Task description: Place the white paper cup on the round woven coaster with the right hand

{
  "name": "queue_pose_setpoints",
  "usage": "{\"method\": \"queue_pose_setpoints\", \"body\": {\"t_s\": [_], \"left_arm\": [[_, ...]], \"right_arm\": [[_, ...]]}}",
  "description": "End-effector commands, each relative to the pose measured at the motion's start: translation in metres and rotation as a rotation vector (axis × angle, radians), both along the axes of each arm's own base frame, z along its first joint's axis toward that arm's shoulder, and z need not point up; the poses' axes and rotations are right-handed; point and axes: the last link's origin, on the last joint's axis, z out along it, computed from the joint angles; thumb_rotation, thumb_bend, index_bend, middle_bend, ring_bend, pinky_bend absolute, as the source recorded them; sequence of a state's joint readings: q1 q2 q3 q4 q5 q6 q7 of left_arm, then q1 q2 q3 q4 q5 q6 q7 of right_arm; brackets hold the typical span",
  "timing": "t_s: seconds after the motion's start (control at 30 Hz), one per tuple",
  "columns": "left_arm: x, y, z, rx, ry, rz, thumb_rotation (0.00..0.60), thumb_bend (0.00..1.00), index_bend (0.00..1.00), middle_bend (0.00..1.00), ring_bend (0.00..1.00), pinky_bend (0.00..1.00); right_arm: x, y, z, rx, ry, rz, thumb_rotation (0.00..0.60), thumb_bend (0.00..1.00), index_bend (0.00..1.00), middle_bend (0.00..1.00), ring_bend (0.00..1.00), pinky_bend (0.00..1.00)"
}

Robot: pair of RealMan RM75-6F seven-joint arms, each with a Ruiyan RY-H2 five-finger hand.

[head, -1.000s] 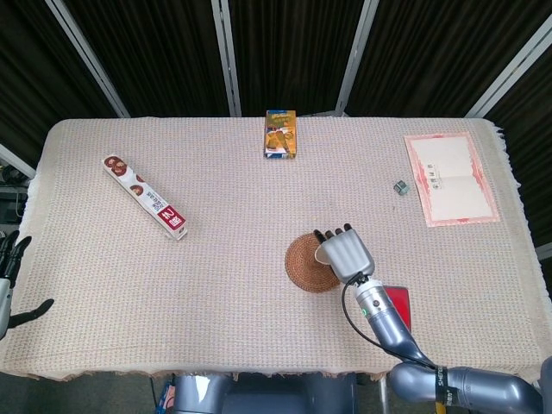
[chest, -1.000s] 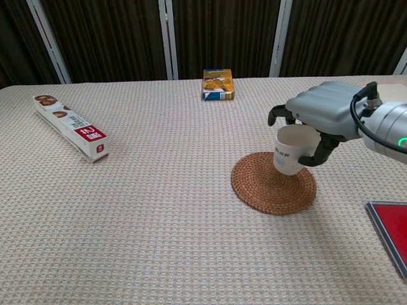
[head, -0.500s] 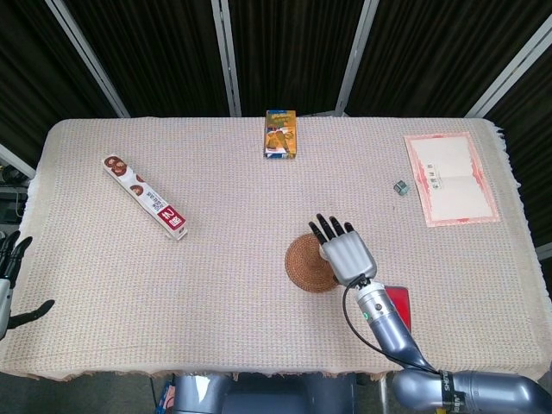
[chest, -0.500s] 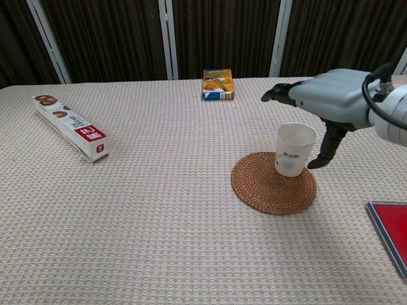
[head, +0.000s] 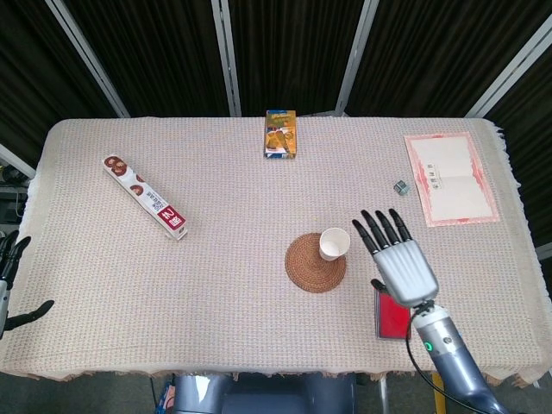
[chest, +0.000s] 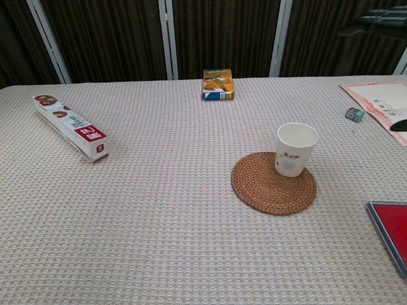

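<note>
The white paper cup (chest: 296,149) stands upright on the round woven coaster (chest: 273,183), seated toward the coaster's far right part, not at its middle, with its base inside the rim as far as the chest view shows. The placing looks done, so the step in hand is the retreat. To do it well, the right robot hand (head: 400,260) should travel up and away to its own side, with its fingers kept spread, so that nothing brushes the light cup and tips it or drags it off the weave. No correction of the cup seems needed; nudging it toward the centre would risk more than it gains.

The right robot hand is open and holds nothing, its fingers straight and apart, pointing away from the robot. The cup lies to its left and slightly behind its fingertips, near but clearly apart, with bare cloth-covered surface (head: 216,276) between them. The coaster lies further left again. Just behind the hand, partly hidden under it, is a flat red square card (head: 393,316).

The left robot hand (head: 9,267) hangs well apart at the surface's far left edge, fingers apart, holding nothing.
</note>
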State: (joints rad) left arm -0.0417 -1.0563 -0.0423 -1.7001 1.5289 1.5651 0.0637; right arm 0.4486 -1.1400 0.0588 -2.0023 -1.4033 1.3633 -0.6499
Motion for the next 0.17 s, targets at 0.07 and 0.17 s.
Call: {"method": "queue_pose_setpoints", "body": {"t_s": [0.07, 0.17], "left_arm": [[-0.002, 0.001, 0.001, 0.004, 0.000, 0.003, 0.600, 0.00, 0.00, 0.00, 0.00, 0.00], [-0.002, 0.001, 0.001, 0.005, -0.004, 0.004, 0.600, 0.00, 0.00, 0.00, 0.00, 0.00]], "right_arm": [[-0.072, 0.041, 0.031, -0.094, -0.003, -0.030, 0.600, 0.00, 0.00, 0.00, 0.00, 0.00], [-0.088, 0.049, 0.030, -0.101, -0.009, -0.044, 0.600, 0.00, 0.00, 0.00, 0.00, 0.00]]}}
